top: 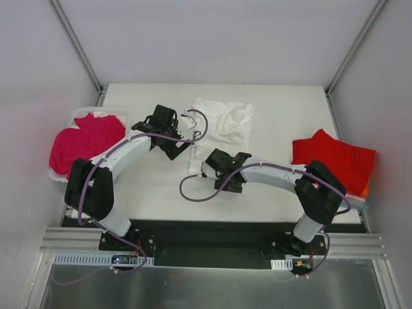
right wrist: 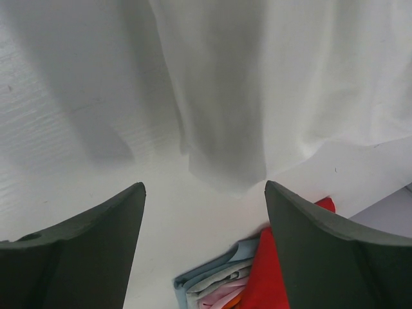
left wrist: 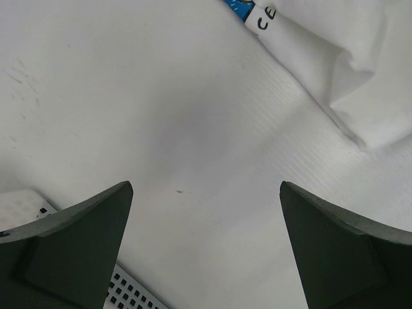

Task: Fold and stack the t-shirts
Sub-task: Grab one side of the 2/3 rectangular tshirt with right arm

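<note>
A white t-shirt (top: pixel 222 121) lies crumpled at the table's back middle, and a narrow part of it trails toward the front. In the left wrist view its edge (left wrist: pixel 341 58) shows blue print and dark lettering. My left gripper (top: pixel 185 140) (left wrist: pixel 206 187) is open just left of that shirt, with bare table between its fingers. Open too, my right gripper (top: pixel 207 165) (right wrist: pixel 203 184) hovers at the shirt's near hem (right wrist: pixel 257 84) and grips nothing. A magenta t-shirt (top: pixel 87 143) fills the basket on the left. Folded t-shirts are stacked at the right with red on top (top: pixel 335 158); light blue, pink and orange layers (right wrist: pixel 219 283) show beneath.
The white perforated basket (top: pixel 64 172) stands at the table's left edge, and its rim (left wrist: pixel 26 205) shows by my left finger. The cell's white walls and metal posts close in on the table at the back and both sides.
</note>
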